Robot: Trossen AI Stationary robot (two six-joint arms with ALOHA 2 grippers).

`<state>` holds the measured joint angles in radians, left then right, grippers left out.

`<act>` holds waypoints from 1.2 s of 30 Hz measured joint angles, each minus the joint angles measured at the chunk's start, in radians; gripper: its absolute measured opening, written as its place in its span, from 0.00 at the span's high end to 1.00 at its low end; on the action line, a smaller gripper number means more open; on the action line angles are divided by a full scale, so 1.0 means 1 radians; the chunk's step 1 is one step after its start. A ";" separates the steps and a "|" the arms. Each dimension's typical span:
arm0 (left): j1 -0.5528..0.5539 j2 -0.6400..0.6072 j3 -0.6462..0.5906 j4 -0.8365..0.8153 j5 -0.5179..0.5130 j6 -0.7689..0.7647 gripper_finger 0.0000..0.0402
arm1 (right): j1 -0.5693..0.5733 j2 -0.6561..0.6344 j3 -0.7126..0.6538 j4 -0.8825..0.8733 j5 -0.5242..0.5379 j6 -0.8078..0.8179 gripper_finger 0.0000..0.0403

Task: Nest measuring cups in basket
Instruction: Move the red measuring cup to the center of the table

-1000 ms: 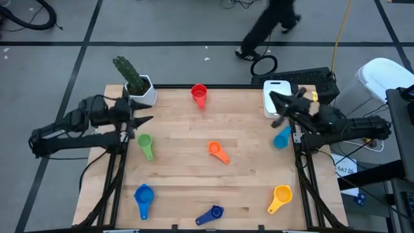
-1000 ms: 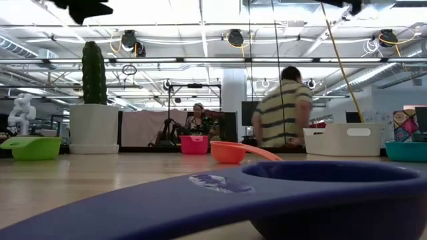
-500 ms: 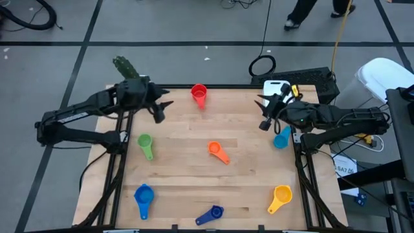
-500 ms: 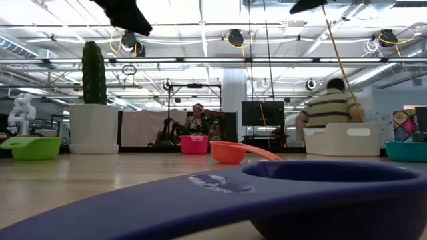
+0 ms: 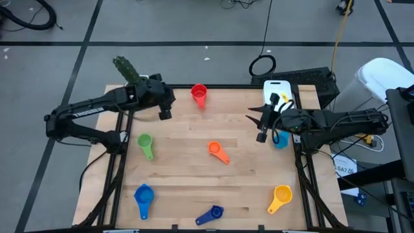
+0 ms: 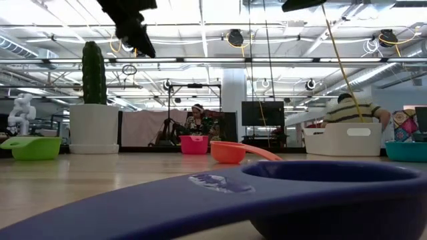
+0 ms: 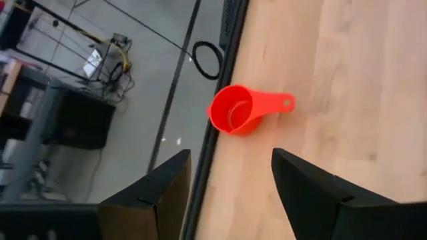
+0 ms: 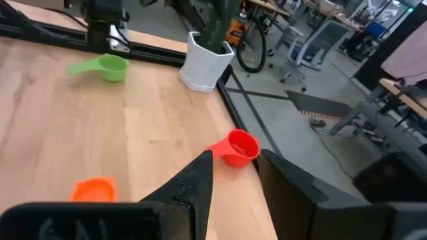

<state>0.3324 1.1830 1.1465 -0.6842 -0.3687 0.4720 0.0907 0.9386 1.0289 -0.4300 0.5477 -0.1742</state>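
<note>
Several measuring cups lie apart on the wooden table: red at the far edge, green, orange, light blue, dark blue, yellow, and teal half under my right arm. The white basket stands at the far right corner. My left gripper hovers open just left of the red cup, which shows ahead of its fingers. My right gripper hangs open above the table, in front of the basket, pointing at the red cup.
A white hexagonal pot with a cactus stands at the far left corner, partly under my left arm. A large black object lies behind the basket. A person sits beyond the table. Bare wood lies around the orange cup.
My left gripper has swung from the table's left edge toward the far edge and rightward, close to the red cup, rolling as it went. My right gripper has moved from beside the basket toward the table's middle. The cups have stayed where they were.
</note>
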 joint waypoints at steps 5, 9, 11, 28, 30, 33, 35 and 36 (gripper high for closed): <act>0.045 0.119 0.000 0.002 0.000 0.083 0.47 | -0.027 0.028 0.008 -0.009 0.001 -0.033 0.71; 0.078 0.212 0.000 0.044 0.001 0.143 0.47 | -0.037 0.049 0.008 -0.026 -0.002 -0.047 0.71; 0.084 0.245 0.000 0.072 0.002 0.189 0.47 | -0.037 0.055 0.008 -0.038 -0.002 -0.041 0.71; 0.135 0.468 -0.002 0.277 0.087 0.418 0.47 | -0.030 0.056 0.007 -0.133 -0.041 0.098 0.71; 0.135 0.488 -0.001 0.309 0.076 0.425 0.47 | -0.030 0.055 0.007 -0.142 -0.057 0.113 0.71; 0.138 0.516 -0.001 0.354 0.075 0.443 0.47 | -0.030 0.055 0.007 -0.144 -0.070 0.129 0.71; 0.140 0.531 -0.001 0.367 0.073 0.466 0.47 | -0.030 0.055 0.007 -0.143 -0.081 0.134 0.71; 0.141 0.540 0.000 0.377 0.073 0.474 0.47 | -0.030 0.055 0.007 -0.144 -0.081 0.136 0.71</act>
<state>0.4738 1.7228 1.1464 -0.3071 -0.2955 0.9460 0.0608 0.9939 1.0359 -0.5739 0.4664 -0.0384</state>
